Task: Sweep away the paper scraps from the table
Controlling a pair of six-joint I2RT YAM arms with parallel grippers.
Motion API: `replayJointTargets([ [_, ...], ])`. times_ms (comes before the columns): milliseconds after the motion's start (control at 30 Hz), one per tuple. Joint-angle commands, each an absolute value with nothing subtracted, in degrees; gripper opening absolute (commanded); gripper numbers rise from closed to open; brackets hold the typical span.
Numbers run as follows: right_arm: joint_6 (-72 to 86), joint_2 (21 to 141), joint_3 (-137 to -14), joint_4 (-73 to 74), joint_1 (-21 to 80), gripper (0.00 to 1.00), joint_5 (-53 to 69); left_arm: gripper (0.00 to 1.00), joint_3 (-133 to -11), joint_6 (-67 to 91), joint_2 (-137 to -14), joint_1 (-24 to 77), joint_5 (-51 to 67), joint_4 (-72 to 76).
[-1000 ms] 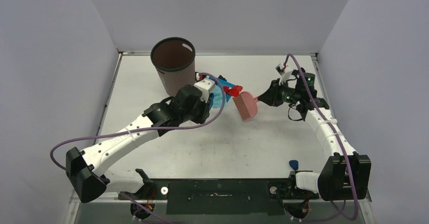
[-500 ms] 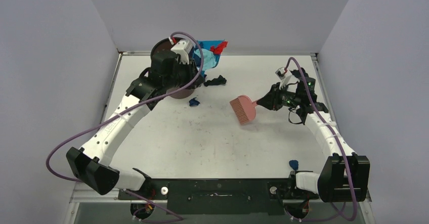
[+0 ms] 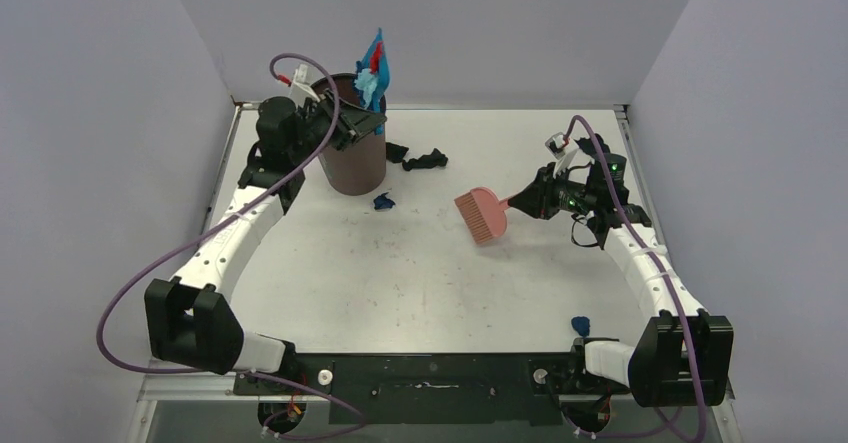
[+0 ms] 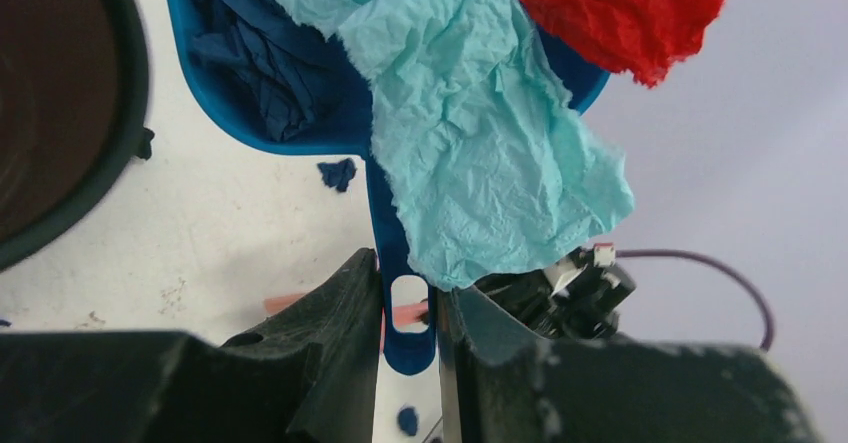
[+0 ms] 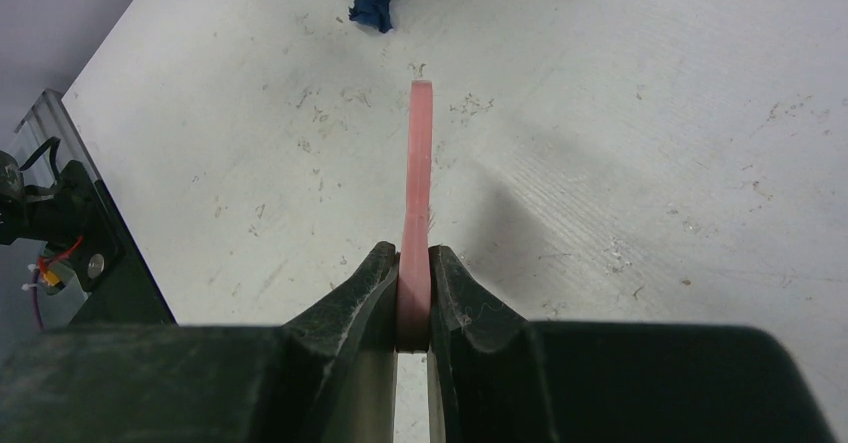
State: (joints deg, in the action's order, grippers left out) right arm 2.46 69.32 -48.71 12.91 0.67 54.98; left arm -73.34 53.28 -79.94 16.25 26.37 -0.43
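Paper scraps (image 3: 420, 158), top view: black one lying on table (image 3: 400, 283) nr far edge, just right of brown bin (image 3: 355, 163); small blue scrap (image 3: 383, 201) in front of bin; another blue bit (image 3: 580, 324) nr front edge by right arm base. Bin close to far-left corner; wide bare stretch mid-table btwn brush and arm bases. Above bin rim, left gripper (image 3: 352, 118) clamped on blue dustpan (image 3: 372, 75), pan tipped up steeply. Right of centre, right gripper (image 3: 530, 198) pinched on pink brush (image 3: 482, 213), head low over table. Left wrist view: jaws closed on dustpan handle (image 4: 400, 308); adds pan contents hard to read from above, i.e. dark blue scraps (image 4: 265, 73) inside, teal sheet (image 4: 480, 133) draped over rim and handle, red wad (image 4: 620, 8) at far lip; bin mouth at left. Right wrist view: jaws tight on brush handle (image 5: 420, 163), seen edge-on; blue scrap (image 5: 375, 8) ahead to left, bare specked tabletop all round.
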Motion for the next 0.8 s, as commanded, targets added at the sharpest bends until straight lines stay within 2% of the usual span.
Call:
replayJointTargets([
  [0, 0.91, 68.06, -48.78, 9.76, 0.2, 0.05, 57.64, 0.0, -64.16, 80.97, -81.23, 11.13, 33.77, 32.27],
  [133, 0.64, 67.96, -48.72, 9.93, 0.18, 0.05, 57.66, 0.0, -62.31, 92.4, -85.45, 10.74, 36.97, 50.92],
  [267, 0.74, 68.15, -48.69, 9.76, 0.18, 0.05, 57.82, 0.0, -60.63, 93.89, -85.4, 10.57, 36.54, 52.71],
  [533, 0.36, 68.69, -48.78, 10.03, 0.11, 0.05, 57.96, 0.0, -59.97, 87.07, -82.3, 10.76, 37.53, 45.99],
  [767, 0.39, 68.97, -48.82, 10.1, 0.14, 0.05, 57.74, 0.0, -62.12, 74.02, -76.68, 13.6, 38.44, 28.72],
])
